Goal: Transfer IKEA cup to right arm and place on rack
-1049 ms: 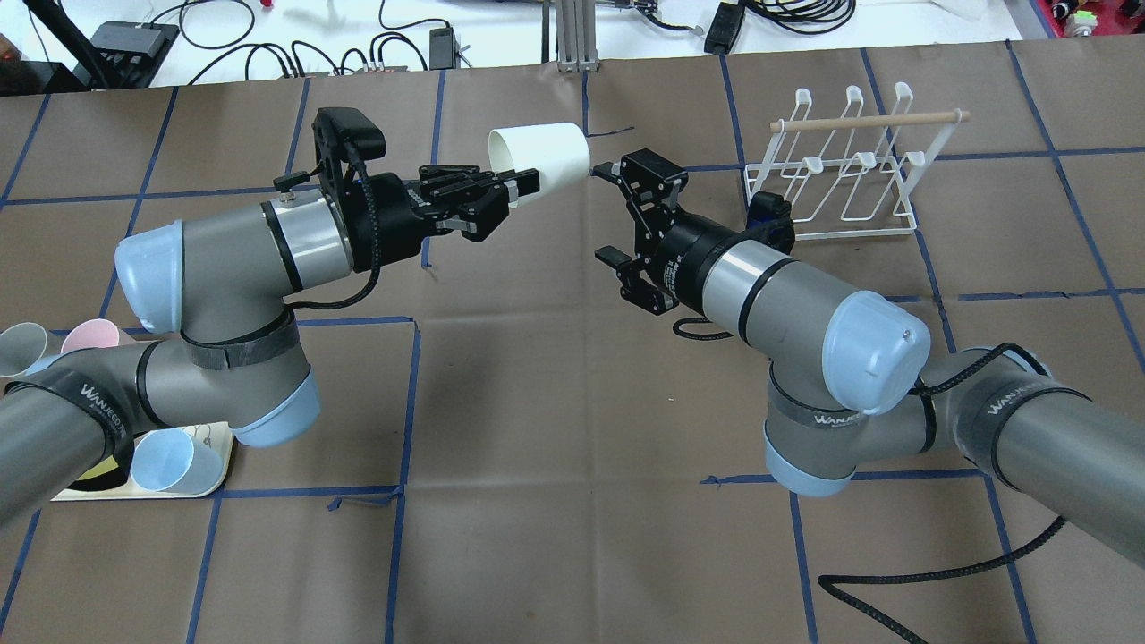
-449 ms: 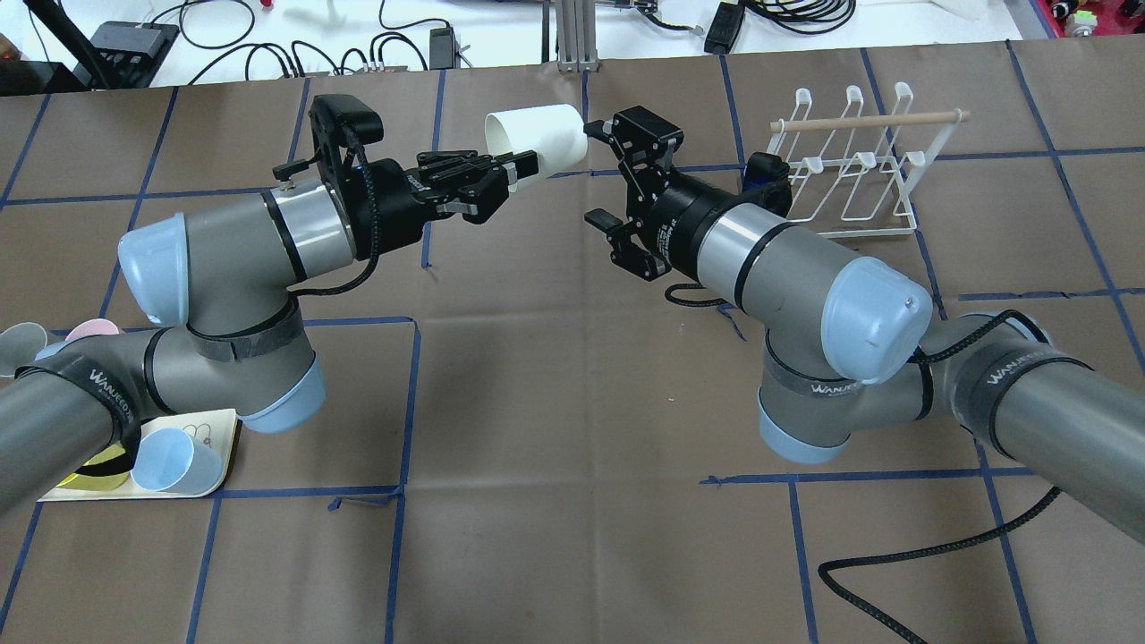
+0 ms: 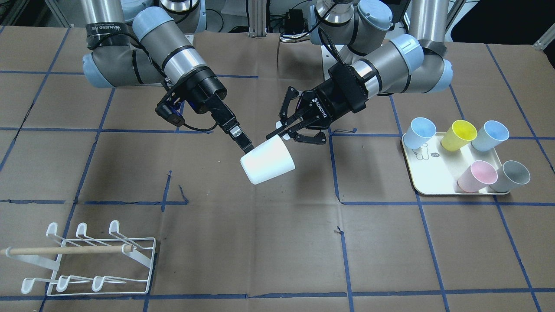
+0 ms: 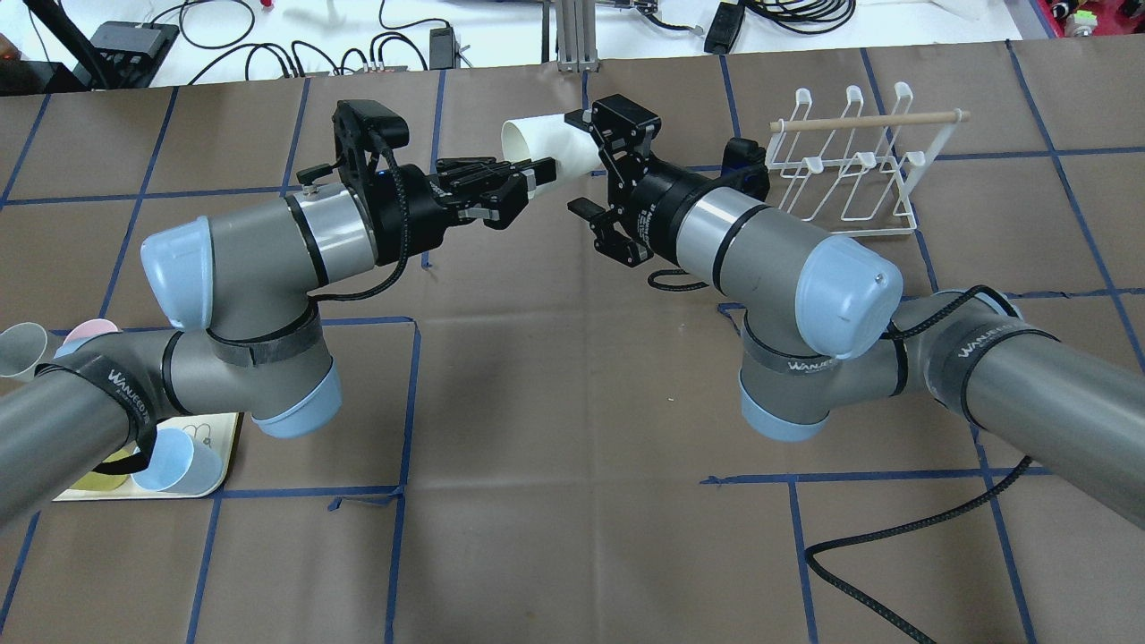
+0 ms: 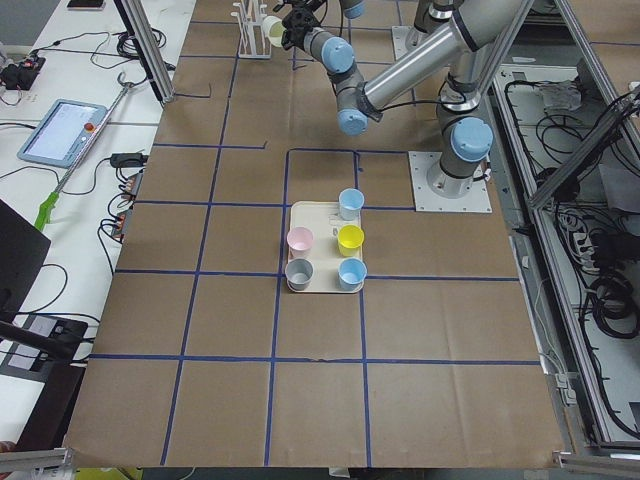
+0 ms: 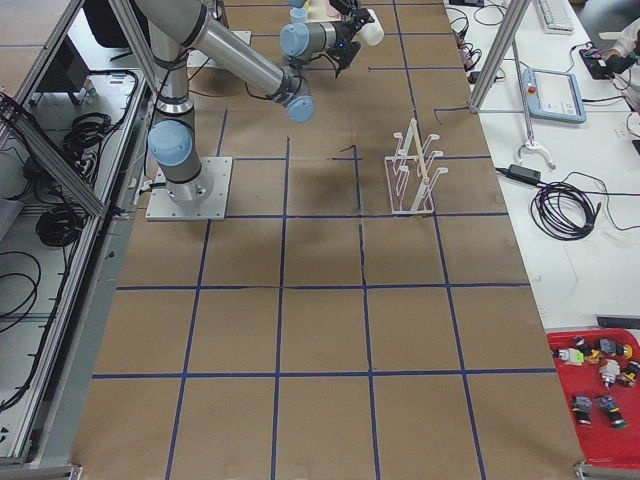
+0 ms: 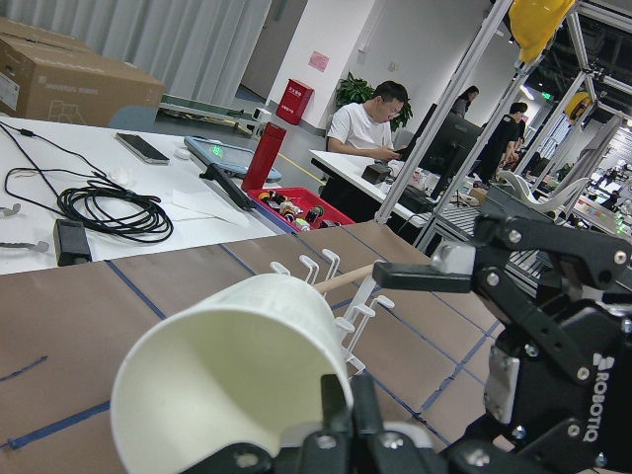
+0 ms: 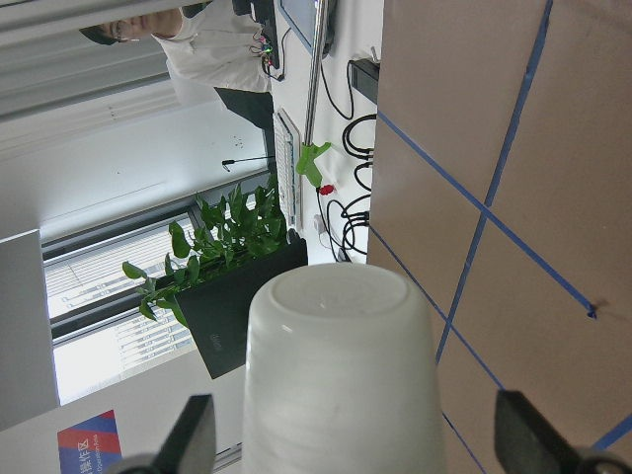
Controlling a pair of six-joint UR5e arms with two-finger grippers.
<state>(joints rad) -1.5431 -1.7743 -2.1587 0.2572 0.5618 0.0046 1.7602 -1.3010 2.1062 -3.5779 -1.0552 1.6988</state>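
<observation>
A white cup [image 4: 546, 141] is held on its side in the air over the middle of the table. My left gripper [image 4: 539, 172] is shut on its rim, also seen in the front view [image 3: 280, 134]. My right gripper [image 4: 588, 164] is wide open with the cup's base between its two fingers. In the right wrist view the cup [image 8: 341, 375] sits centred with a gap to each finger [image 8: 197, 434]. One long right finger [image 3: 242, 141] reaches the cup [image 3: 267, 161]. The white wire rack [image 4: 845, 170] stands to the right of the right gripper.
A cream tray [image 3: 433, 184] with several coloured cups lies on the robot's left side, partly under the left arm in the overhead view [image 4: 224, 456]. A black cable [image 4: 894, 572] trails on the table by the right arm. Cables and boxes lie beyond the far edge.
The left arm carried the cup a little farther away and to the right. The right gripper moved up and left, so its open fingers now straddle the cup's base.
</observation>
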